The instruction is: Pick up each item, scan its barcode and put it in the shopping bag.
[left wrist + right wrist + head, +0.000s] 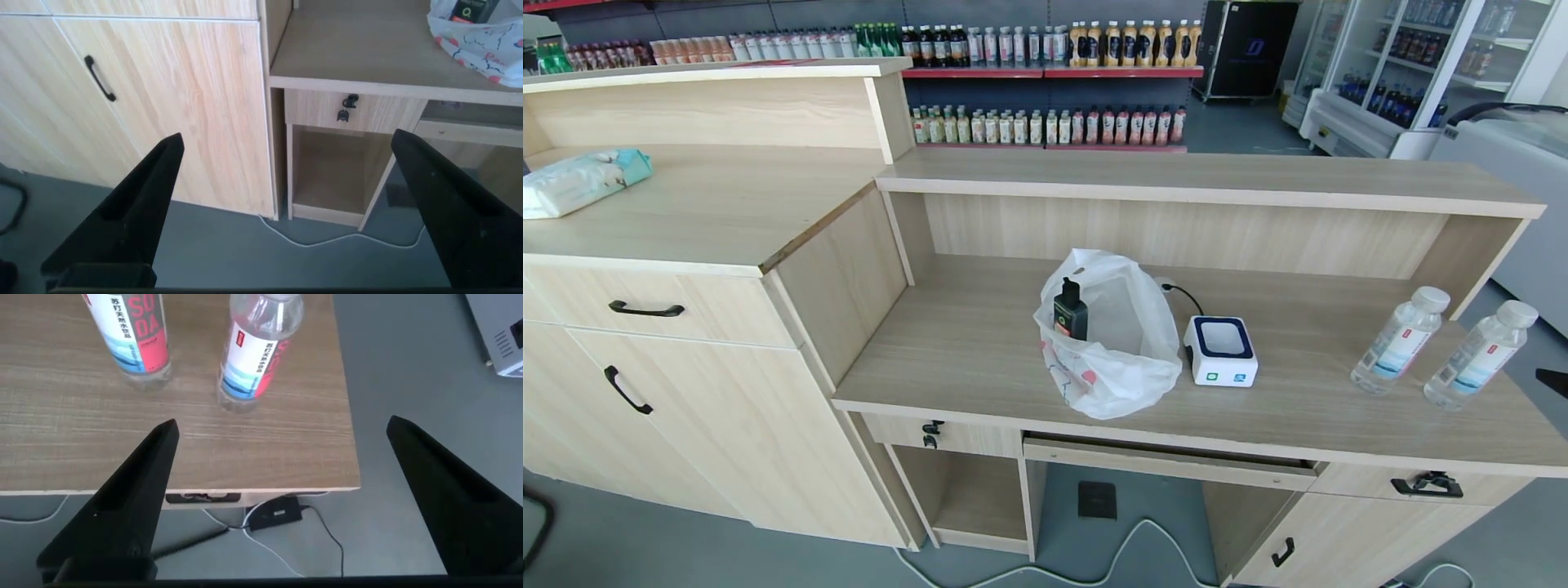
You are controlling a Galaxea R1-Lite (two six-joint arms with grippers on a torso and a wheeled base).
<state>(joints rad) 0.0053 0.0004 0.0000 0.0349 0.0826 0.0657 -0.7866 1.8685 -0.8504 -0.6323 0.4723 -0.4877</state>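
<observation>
Two clear plastic bottles (pixel 1401 339) stand upright (crinkly bag (pixel 1123 367) well apart); left fingers (pixel 135 208) and right fingers (pixel 127 498) gape.

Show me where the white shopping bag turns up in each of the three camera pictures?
Head view: the shopping bag sits midway along the desk top, just left of the white scanner.
Left wrist view: a corner of it lies on the desk top, along from the drawer lock.
Right wrist view: this camera faces the desk top's right end instead, where the water bottles stand.
Shared landmark: the pale wooden desk top.
</observation>
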